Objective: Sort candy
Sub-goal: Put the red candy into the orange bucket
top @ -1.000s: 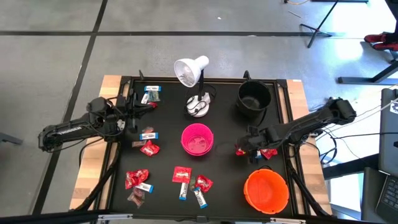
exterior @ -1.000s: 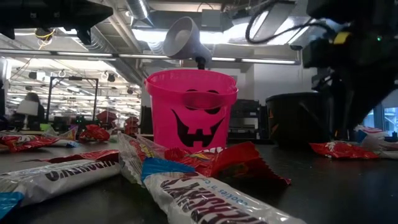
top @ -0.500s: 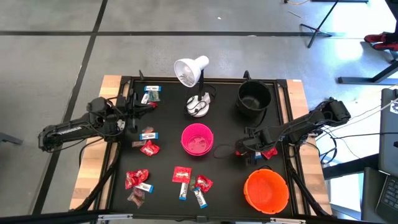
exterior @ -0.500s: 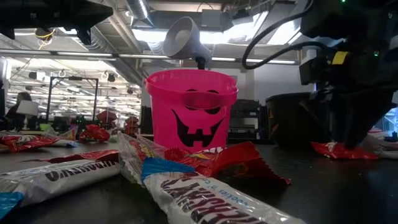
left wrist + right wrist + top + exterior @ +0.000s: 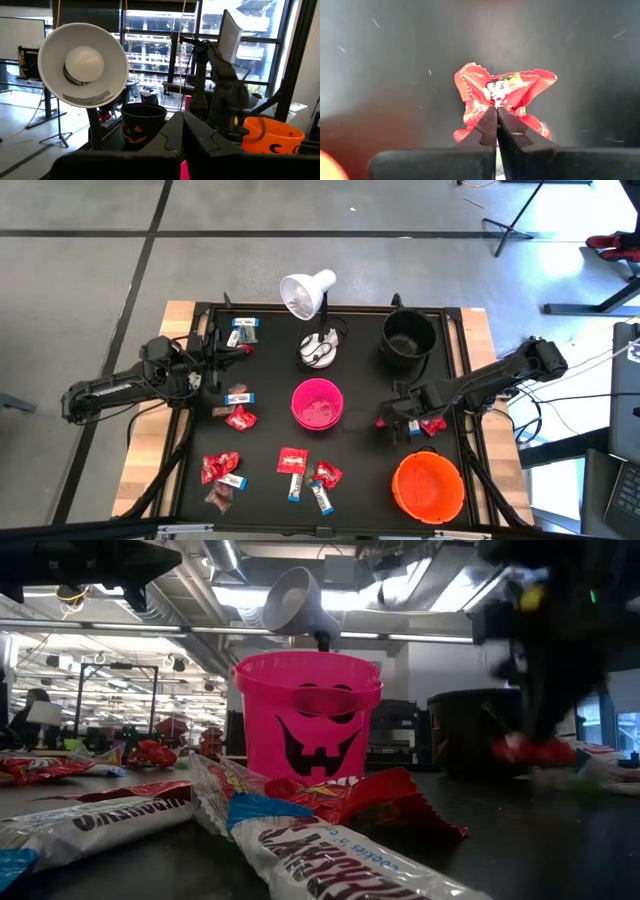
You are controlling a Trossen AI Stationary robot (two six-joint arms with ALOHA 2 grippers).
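Note:
My right gripper (image 5: 496, 114) is shut on a shiny red candy packet (image 5: 506, 90), which the low view shows blurred above the mat (image 5: 535, 750), to the right of the pink bucket (image 5: 318, 402). More wrapped sweets lie flat on the black mat: red packets (image 5: 240, 418) (image 5: 219, 467), white-and-blue bars (image 5: 241, 330) (image 5: 322, 498) and a dark brown one (image 5: 217, 498). My left gripper (image 5: 218, 352) waits shut near the mat's far left, touching nothing. My right gripper pinches the red packet's crumpled middle (image 5: 495, 102) between its two fingertips, coming from above and pointing down. The packet is lifted clear of the mat and spreads out to both sides of the fingers.
A white desk lamp (image 5: 310, 295) stands at the far middle, with a black bucket (image 5: 408, 338) to its right. Another red packet (image 5: 433, 425) lies just right of my right gripper. The mat's raised black rim (image 5: 463, 360) borders the work area.
My right gripper went down onto the red packet lying on the mat right of the pink bucket, then rose; the packet has come up with it and now hangs clear of the mat.

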